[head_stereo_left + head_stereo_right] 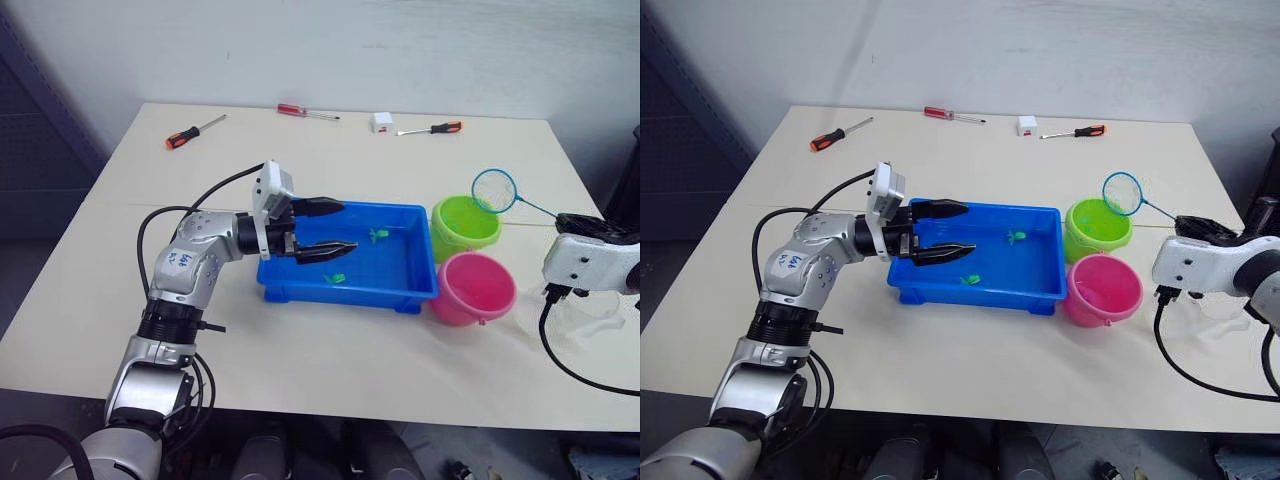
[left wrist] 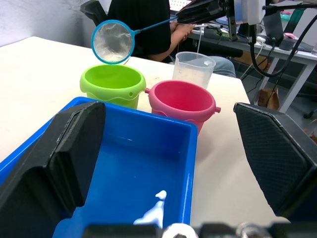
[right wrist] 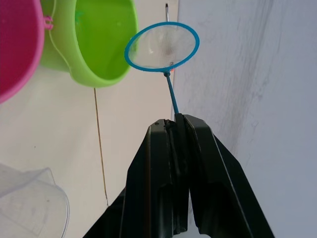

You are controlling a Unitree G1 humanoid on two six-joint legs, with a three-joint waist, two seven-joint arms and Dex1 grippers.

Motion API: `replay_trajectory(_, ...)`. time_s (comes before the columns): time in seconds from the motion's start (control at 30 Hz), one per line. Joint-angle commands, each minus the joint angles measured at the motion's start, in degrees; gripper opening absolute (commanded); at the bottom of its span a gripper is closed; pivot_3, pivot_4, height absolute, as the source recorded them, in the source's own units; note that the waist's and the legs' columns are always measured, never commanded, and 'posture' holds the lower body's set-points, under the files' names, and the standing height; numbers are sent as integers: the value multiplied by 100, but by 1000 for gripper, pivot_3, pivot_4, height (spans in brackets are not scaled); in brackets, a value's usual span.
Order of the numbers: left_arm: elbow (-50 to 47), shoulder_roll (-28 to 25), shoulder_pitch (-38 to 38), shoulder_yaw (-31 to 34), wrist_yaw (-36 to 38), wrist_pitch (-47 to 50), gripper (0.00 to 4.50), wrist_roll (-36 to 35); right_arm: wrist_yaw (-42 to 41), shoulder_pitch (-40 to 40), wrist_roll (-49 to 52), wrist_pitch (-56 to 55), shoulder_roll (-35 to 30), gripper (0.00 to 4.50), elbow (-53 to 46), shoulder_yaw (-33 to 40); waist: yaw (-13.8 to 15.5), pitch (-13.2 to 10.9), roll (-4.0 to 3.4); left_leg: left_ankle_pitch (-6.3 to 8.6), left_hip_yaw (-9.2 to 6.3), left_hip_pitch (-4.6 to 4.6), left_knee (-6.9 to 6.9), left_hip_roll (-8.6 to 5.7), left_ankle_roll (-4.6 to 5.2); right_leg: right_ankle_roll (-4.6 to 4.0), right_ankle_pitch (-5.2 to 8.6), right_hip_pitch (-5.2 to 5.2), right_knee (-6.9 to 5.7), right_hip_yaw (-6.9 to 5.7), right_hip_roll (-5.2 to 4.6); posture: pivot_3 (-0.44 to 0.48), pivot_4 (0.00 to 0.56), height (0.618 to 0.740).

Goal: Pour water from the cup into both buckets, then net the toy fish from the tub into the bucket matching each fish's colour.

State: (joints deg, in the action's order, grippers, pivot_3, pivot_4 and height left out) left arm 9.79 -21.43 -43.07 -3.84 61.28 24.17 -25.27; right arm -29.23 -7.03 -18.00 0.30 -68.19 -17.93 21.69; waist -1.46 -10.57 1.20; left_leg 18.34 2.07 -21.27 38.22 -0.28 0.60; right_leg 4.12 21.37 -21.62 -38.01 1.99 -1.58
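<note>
Item count: one blue tub [image 1: 395, 291], two buckets (one lime green [image 1: 464, 225], one pink [image 1: 474, 288]), one net [image 1: 495, 190], one clear cup [image 2: 193, 69], two visible green toy fish [image 1: 378, 234] [image 1: 337, 278], three screwdrivers [image 1: 193, 131] [image 1: 306, 112] [image 1: 432, 129], and one small white box [image 1: 381, 122].

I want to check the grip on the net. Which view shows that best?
The right wrist view: the right gripper is shut on the net handle, seen close. The eye views show the hoop beside the green bucket, small. The left wrist view shows the hoop above it, from afar.
</note>
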Motion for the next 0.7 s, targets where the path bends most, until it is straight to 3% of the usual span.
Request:
replay_trajectory(0.03,-47,-93,-29,49,37,-151,4476,58,31,319,-17,38,72,0,70,336,-5,0,0,0,1,1,0,0,0,0,0,0,0,1,0,0,150,740)
replay_trajectory(0.23,139,-321,21,69,71,-260,4476,211,-474,1208,1240,896,900,0,-594,-107,-17,0,-1,-2,-1,6,1,3,-3,0,0,0,-9,0,3,0,150,740)
replay_trajectory(0.53,-67,-508,183,74,-21,-185,4476,249,-601,1946,240,-236,762,0,232,-1495,8,0,-1,0,-2,1,3,1,1,0,0,-1,-3,-4,-4,0,150,740)
replay_trajectory(0.7,-501,-668,470,207,-188,5,4476,179,-1317,2337,2254,2590,1911,0,-518,-1477,-25,0,1,-1,-3,-1,3,5,-1,-1,0,-6,-10,-3,0,0,150,740)
